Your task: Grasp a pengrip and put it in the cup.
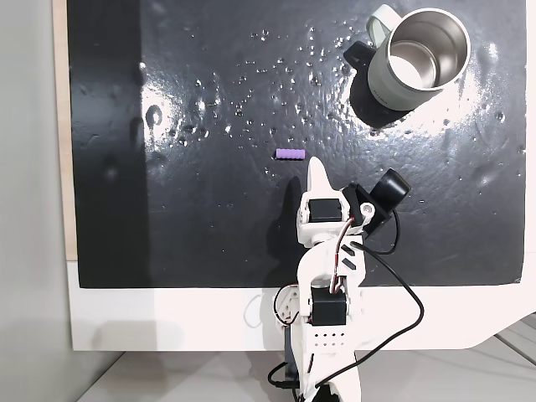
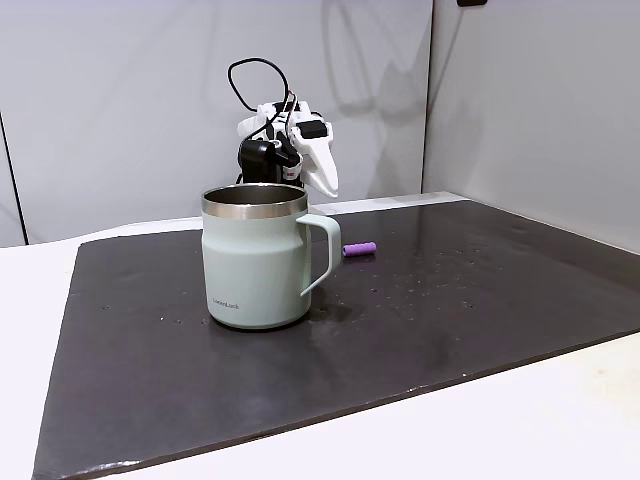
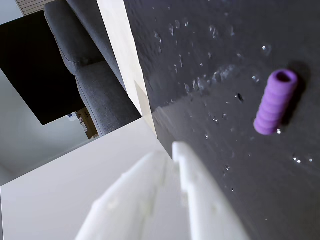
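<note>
White fingers of the gripper point(image 3: 172, 150) fill the bottom of the wrist view, pressed together to 1 point with nothing between them. Just beyond the tip, up and to the right in that view, lies the pengrip point(image 3: 275, 102), flat on the black mat point(image 3: 240, 165) with its open bore showing at the upper end.

From a fixed view looking down, the pengrip point(image 1: 291, 154) sits near the middle of the mat, just ahead of the gripper's tip point(image 1: 315, 167), its long axis running left to right across the picture. The cup point(image 1: 410, 63) stands upright well apart from it, toward the upper right corner, mouth open and handle to the left.

Judging by its ribbed rubber look, the pengrip is very light, soft and grippy rather than slick, and should squash slightly without harm. Being a short cylinder, it could roll sideways if nudged. The best hold is probably across its middle, fingers closing on the ribbed sides, square to the long axis.
</note>
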Motion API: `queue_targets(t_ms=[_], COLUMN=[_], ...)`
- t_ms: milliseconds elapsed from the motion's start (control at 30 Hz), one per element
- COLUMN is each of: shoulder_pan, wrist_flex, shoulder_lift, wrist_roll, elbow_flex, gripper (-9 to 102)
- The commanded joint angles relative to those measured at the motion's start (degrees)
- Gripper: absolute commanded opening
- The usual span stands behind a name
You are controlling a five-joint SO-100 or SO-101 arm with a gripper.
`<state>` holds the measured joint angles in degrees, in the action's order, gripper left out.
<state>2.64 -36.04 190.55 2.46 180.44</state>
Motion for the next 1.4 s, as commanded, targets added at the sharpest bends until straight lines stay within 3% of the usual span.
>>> queue_targets(t_ms=[0,367,600,900,1100,1367], shoulder_pan=[0.0,0.2,3.3,5.5,5.7,5.2], wrist_flex=[-0.3,-0.3,-9.8,-22.3,-30.7,-35.4], shoulder_lift=[0.7,0.7,0.2,-24.7,-34.9,-49.7], wrist_roll=[-0.3,-0.8,-1.8,-1.2,3.7,6.1], elbow_flex=[2.3,2.1,-10.0,-37.1,-48.5,-57.7], gripper=[0,0,0,0,15,20])
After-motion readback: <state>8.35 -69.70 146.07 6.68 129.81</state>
